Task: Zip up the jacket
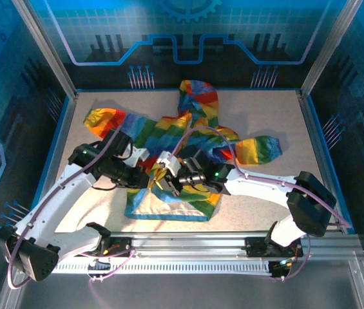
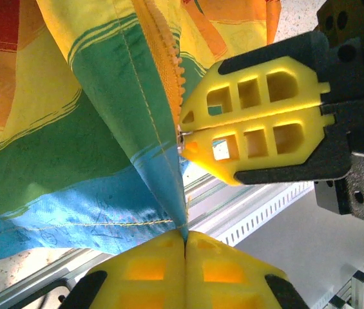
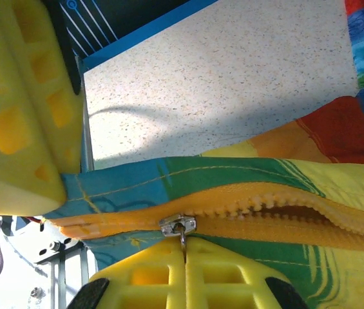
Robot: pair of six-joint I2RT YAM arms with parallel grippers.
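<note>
Jacket (image 1: pixel 188 138) lies mid-table (image 1: pixel 285 116), hood (image 1: pixel 198 96) toward the far side. One sleeve (image 1: pixel 104 119) is spread out to the left, the other sleeve (image 1: pixel 259 149) to the right. Rainbow stripes face up, w/ pale lining (image 1: pixel 169 206) showing at the near end. Both my arms reach in and meet over the lower front of it.

My left gripper (image 2: pixel 185 241) is closed, the yellow fingers pinched tight on the blue bottom hem (image 2: pixel 91 222) right at the foot of the zipper (image 2: pixel 162 58). From the left wrist cam the fabric hangs taut above that pinch, w/ the near rail (image 2: pixel 252 215) behind it.

My right gripper (image 3: pixel 185 251) is also closed. Its tips are clamped on the zip pull (image 3: pixel 183 239), the small metal tab hanging off the silver slider (image 3: pixel 178 224). The slider sits low on the orange zipper, close to the hem end. On the hem side of the slider the two halves look joined for a short stretch. On the other side the teeth are apart and the opening widens toward the collar.

The 2 grippers are v. near each other but not touching, w/ only that short bit of zipper betw. them. Fabric around them is off the tabletop, casting a shadow on the speckled surface.
</note>
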